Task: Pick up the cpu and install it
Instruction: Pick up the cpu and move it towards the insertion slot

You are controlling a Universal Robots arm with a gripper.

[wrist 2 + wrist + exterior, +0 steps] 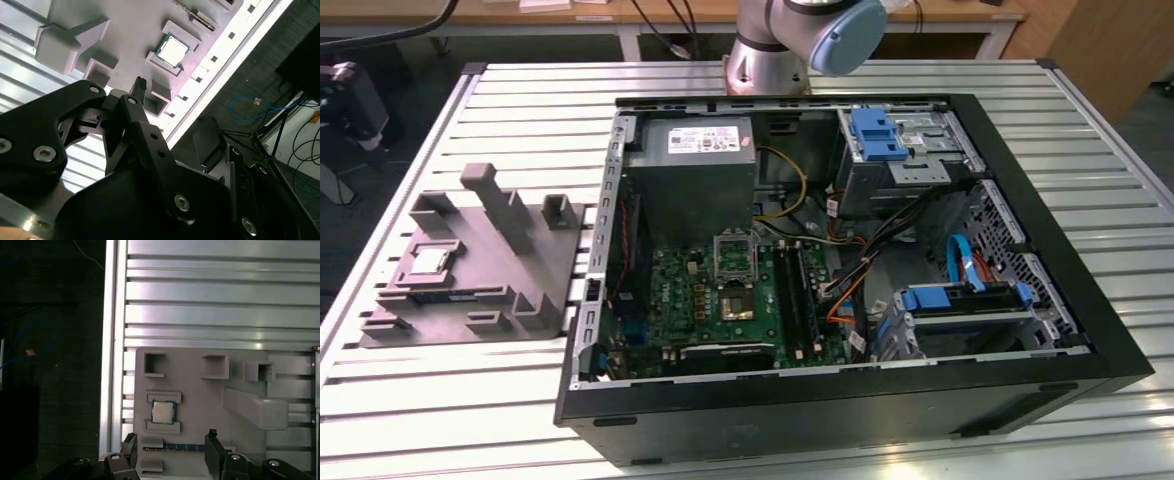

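First wrist view: the gripper [170, 456] has its two dark fingers [214, 447] spread wide, with nothing between them.
Cpu's place: the cpu [161, 412], a pale silvery square, lies flat in a shallow seat of the grey moulded tray [200, 400], with low ribs along two opposite edges.
Key relation: the cpu lies out ahead of the fingertips and apart from them. It is off the middle of the gap, closer to one finger than to the other, so by my reckoning the open fingers are not yet centred over it.
Axis: the chip is square, so neither side is the long one. Its edges run square to the line from finger to finger.
Contact: none that I can see. The gripper looks to hang above the tray rather than rest on it.
Second wrist view: the cpu [173, 50] shows beyond the dark linkage, top face up.
Exterior view: the tray [520, 270] sits on the slatted table [454, 400], on the exterior view's left of the open computer case [1067, 330] and well apart from the motherboard [707, 300] inside it.
Task state: cpu not lifted, not installed.
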